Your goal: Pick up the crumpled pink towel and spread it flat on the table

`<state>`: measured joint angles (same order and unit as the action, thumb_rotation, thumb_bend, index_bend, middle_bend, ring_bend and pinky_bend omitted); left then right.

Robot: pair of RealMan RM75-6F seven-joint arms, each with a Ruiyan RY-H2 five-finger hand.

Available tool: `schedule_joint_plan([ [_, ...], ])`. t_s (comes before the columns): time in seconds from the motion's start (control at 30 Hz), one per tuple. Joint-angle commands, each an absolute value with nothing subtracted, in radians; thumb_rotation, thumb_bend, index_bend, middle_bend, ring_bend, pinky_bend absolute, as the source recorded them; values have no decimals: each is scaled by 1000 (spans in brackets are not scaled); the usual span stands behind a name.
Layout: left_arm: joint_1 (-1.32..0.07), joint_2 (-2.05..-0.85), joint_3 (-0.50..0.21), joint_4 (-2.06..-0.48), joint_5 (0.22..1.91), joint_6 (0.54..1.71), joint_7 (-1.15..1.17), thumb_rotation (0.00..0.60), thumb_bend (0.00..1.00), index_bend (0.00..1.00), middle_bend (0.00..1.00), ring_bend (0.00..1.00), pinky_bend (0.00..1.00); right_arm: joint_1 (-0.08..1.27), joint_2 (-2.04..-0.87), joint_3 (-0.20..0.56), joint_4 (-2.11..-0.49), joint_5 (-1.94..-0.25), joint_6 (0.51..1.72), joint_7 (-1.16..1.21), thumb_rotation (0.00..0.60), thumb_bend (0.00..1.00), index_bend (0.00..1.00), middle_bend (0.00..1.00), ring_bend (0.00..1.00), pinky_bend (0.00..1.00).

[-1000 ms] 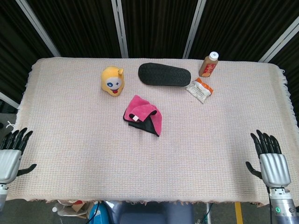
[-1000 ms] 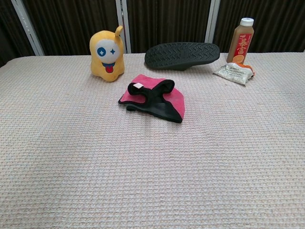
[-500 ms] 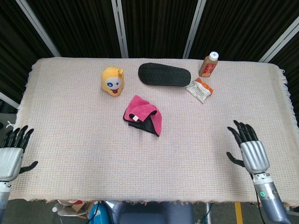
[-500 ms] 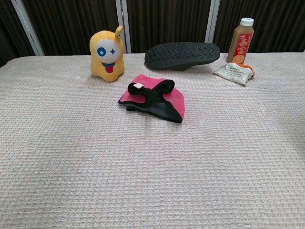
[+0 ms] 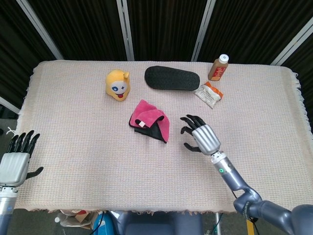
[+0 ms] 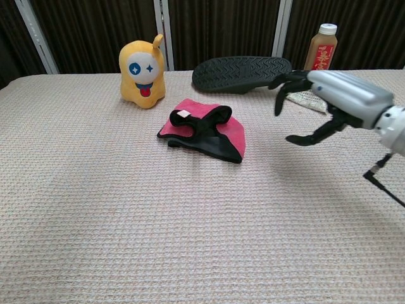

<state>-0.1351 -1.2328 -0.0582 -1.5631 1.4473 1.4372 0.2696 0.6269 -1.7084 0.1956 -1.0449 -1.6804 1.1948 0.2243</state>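
Observation:
The crumpled pink towel (image 5: 149,120) (image 6: 204,128), pink with a black underside and a white label, lies bunched near the middle of the table. My right hand (image 5: 200,134) (image 6: 329,95) hovers just to its right, fingers spread and pointing toward it, holding nothing and not touching it. My left hand (image 5: 17,159) stays at the table's front left edge, fingers apart and empty; the chest view does not show it.
A yellow plush toy (image 5: 118,83) (image 6: 143,71) stands behind the towel to the left. A black shoe sole (image 5: 171,78) (image 6: 242,73), a brown bottle (image 5: 218,67) (image 6: 321,47) and a white-orange packet (image 5: 209,93) (image 6: 307,97) lie at the back right.
My right hand has swept from the front right edge leftward and inward to just beside the towel, entering the chest view. The left hand has barely shifted.

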Motion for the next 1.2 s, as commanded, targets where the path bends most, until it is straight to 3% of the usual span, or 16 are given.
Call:
schedule_joint_plan([
  [0.03,-135,-1233,-57,-1562,1446,1436,271,600,0,0,0,0,0,681,-1801,219,-967,-1669,1183,259,600,249,457,201,134,178],
  [0.47,-136,-1233,-53,-1542,1433,1421,233,600,0,0,0,0,0,795,-2024,249,-704,-1634,1268,367,600,249,456,201,134,178],
  [0.93,-142,-1241,-43,-1542,1442,1411,242,600,0,0,0,0,0,822,-2104,212,-607,-1601,1259,430,600,249,457,201,134,178],
  [1.2,-145,-1245,-41,-1539,1447,1411,237,600,0,0,0,0,0,843,-2153,231,-543,-1566,1271,426,600,249,457,201,134,178],
])
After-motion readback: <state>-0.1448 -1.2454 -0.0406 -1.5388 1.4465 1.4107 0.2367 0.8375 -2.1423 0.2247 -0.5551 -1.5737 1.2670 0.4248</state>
